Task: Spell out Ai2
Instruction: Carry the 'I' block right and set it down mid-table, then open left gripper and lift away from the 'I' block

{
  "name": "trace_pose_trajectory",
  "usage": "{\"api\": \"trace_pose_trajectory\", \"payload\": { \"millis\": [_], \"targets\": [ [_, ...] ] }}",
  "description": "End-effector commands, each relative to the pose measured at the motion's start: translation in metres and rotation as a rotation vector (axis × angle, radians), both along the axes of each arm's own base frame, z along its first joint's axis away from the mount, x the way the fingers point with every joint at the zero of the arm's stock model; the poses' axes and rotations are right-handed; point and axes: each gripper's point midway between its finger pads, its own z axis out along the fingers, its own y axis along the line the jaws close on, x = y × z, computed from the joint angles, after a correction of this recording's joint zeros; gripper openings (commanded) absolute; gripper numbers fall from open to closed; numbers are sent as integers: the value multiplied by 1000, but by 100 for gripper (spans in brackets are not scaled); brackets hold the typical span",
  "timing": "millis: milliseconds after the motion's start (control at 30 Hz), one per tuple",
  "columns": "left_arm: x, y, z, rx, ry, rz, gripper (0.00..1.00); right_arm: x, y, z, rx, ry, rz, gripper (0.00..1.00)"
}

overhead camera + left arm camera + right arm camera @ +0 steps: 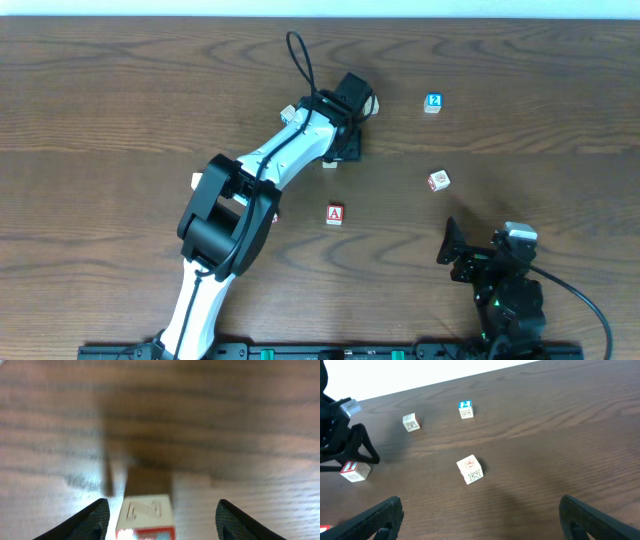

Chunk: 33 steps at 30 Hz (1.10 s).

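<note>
1. My left gripper (pixel 162 506) is spread, with a gap either side of the red-bordered cube (pixel 146 522) on the table (pixel 225 420). I take it for the I, though its letter is unreadable.
2. My right gripper (pixel 480 505) is spread wide, holding nothing.
3. The A cube (pixel 335 214) lies mid-table; the 2 cube (pixel 433 102) is well apart, farther back and to the right.
4. These cubes look light, stiff and flat-sided: pinch two opposite side faces squarely, or they'll twist.

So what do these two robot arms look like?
The left arm is white tubes with chunky black joints, and a black cable loops near its wrist. The right arm is mostly black with a small white part on top and a second cable trailing off. Both end in dark, pointed fingers.
</note>
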Motion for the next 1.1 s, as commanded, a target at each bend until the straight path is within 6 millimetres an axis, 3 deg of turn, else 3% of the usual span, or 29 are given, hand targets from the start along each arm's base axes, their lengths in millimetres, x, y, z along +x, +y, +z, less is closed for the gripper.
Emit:
{"api": "trace_pose_trajectory", "payload": {
  "millis": [0,167,267,433,533,633,700,933,1000,1067],
  "targets": [
    [14,13,-4,41,-46,-29,71,0,-2,0,-8,-3,-6,99],
    [48,33,12,39,-120,20,73,0,-2,0,-8,-3,-6,99],
    [74,44,35,6,-177,38,73,0,-2,0,-8,-3,-6,99],
    [105,40,100,-47,-313,-58,68,0,-2,0,-8,-3,-6,99],
    [112,40,140,-36,-389,-104,67,0,-2,0,-8,-3,-6,99],
    [107,53,171,19,-422,-95,65,0,-2,0,-8,-3,-6,99],
    [97,68,180,79,-408,-85,61,0,-2,0,-8,-3,-6,99],
    [52,97,178,167,-249,-84,47,0,-2,0,-8,-3,-6,99],
    [45,97,176,158,-220,-73,47,0,-2,0,-8,-3,-6,99],
    [40,92,173,128,-194,-87,40,0,-2,0,-8,-3,-6,99]
  ]
}}
